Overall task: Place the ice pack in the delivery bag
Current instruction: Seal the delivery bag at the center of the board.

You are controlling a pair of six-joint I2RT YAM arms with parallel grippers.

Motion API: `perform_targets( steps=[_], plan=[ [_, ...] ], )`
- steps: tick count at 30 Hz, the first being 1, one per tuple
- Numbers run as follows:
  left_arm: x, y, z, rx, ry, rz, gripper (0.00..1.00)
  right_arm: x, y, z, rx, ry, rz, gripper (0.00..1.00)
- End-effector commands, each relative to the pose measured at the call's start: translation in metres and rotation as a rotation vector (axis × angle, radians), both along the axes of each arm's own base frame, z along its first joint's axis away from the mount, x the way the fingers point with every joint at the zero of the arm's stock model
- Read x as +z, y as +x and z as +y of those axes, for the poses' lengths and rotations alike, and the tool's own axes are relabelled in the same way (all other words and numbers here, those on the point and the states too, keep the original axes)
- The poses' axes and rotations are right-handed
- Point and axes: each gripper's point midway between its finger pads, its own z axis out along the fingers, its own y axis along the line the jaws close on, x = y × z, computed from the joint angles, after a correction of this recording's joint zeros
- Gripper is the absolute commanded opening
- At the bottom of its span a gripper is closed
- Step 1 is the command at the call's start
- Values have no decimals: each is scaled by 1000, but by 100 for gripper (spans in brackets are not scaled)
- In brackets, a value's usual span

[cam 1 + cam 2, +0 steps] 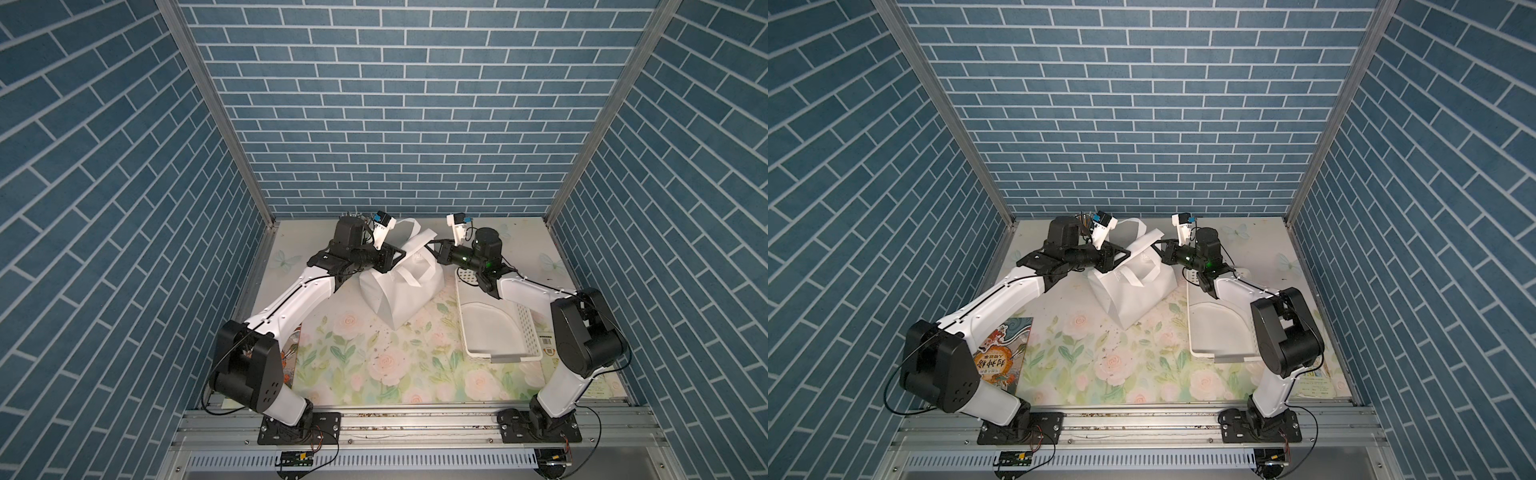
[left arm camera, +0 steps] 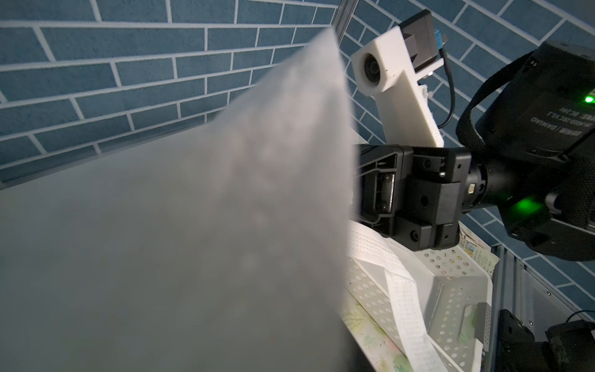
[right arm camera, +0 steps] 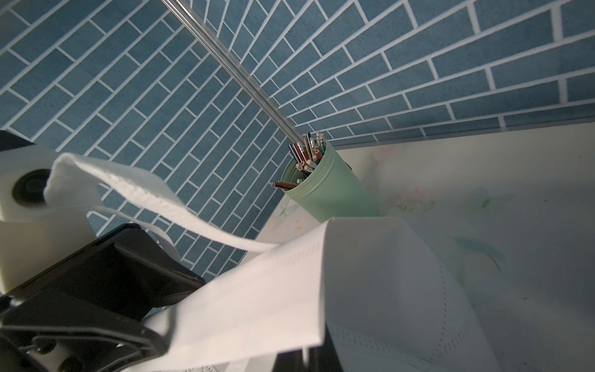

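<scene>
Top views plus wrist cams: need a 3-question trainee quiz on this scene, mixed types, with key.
1. True or false: the delivery bag sits inside the white basket.
2. The cup of pencils by the back wall is: A) green B) red C) black
3. Which gripper meets the bag on its basket side?

Key:
1. False; it stands on the floral mat beside the basket.
2. A.
3. The right gripper.
</scene>
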Motion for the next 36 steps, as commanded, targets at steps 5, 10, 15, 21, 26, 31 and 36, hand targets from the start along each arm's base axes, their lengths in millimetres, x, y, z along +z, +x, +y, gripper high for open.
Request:
perform_targets(
  steps=[5, 10, 15, 21, 26, 31, 36],
  plan=[
    [-27, -8, 3, -1, 70, 106, 30, 18, 10, -1, -15, 19, -26, 0],
    [-31, -6, 12, 53, 108, 113, 22, 23, 11, -1, -8, 21, -38, 0],
    [-32, -9, 8, 42, 114, 121, 2, 26, 9, 0, 6, 26, -43, 0],
    [-18, -8, 10, 82, 82, 97, 0, 24, 7, -9, -4, 23, -58, 0],
    [1, -16, 3, 40, 16, 64, 0, 13, 8, -19, -12, 25, -62, 14],
    [-2, -16, -5, 10, -23, 99, 20, 7, 8, -18, 11, -4, -103, 21],
    [7, -15, -7, 17, -62, 90, 34, -1, 5, -19, 37, -29, -114, 20]
  ],
)
